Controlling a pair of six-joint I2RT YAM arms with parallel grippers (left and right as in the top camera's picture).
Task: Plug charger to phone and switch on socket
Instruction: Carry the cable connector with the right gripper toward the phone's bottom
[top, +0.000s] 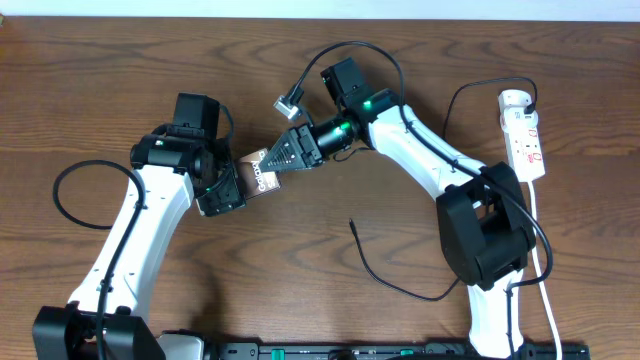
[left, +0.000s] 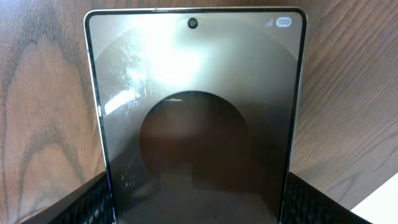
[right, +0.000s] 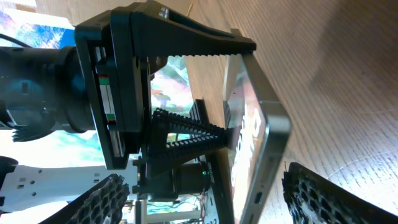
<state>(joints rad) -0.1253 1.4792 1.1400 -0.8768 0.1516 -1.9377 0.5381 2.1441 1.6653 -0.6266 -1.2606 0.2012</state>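
The phone (top: 260, 180) is being gripped by its side edges in the left gripper (top: 238, 186). Its long axis is being pointed diagonally at the right gripper (top: 272, 165), whose fingers are being held spread either side of its free end. The charger (top: 385, 281) is lying well apart.

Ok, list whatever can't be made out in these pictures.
Socket switches: overhead, too small to tell on or off.
Charger far end: overhead, runs out of sight behind the right arm's base.
Phone lower end: left wrist view, cut off by the bottom edge.
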